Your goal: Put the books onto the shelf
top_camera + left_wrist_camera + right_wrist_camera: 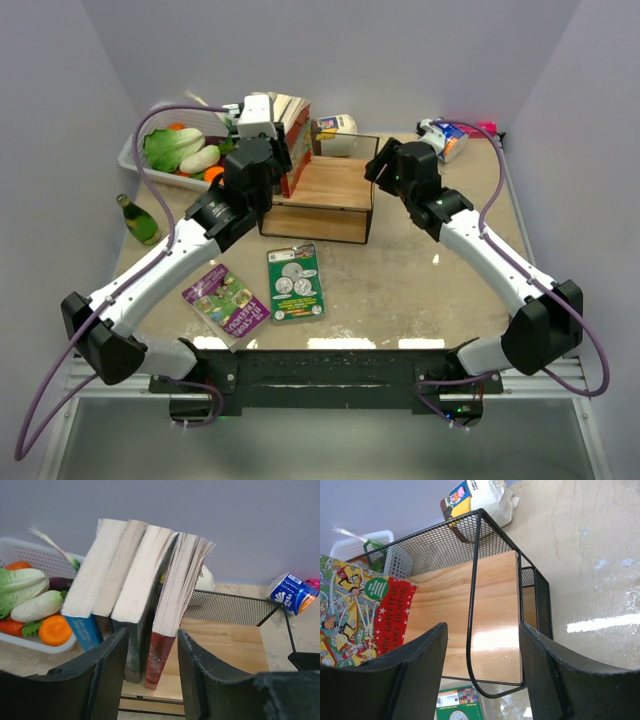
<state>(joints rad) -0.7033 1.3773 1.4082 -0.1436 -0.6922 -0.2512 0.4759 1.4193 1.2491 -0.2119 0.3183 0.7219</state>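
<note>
Top external view: the shelf (330, 190) stands at 12 o'clock on the bench (400, 290), with four books (293, 125) upright at its 9 o'clock end, cream page edges up. Two more lie flat on the bench at the shelf's 6 o'clock: a green book (296, 283) and, at its 8 o'clock, a purple-and-green book (226, 300). A white basket (135, 150) of toy vegetables sits at the shelf's 9 o'clock. Left wrist view: the four books lean together on the wooden board. The left gripper (152, 635) is released, its jaws apart around the lower corners of the dark grey book (132, 650) and the red book (157, 655), with a sliver of gap beside the red one. Right wrist view: the right gripper (482, 630), at the shelf's 3 o'clock end, is also released and holds nothing. Its jaws straddle the black wire frame without touching it.
</note>
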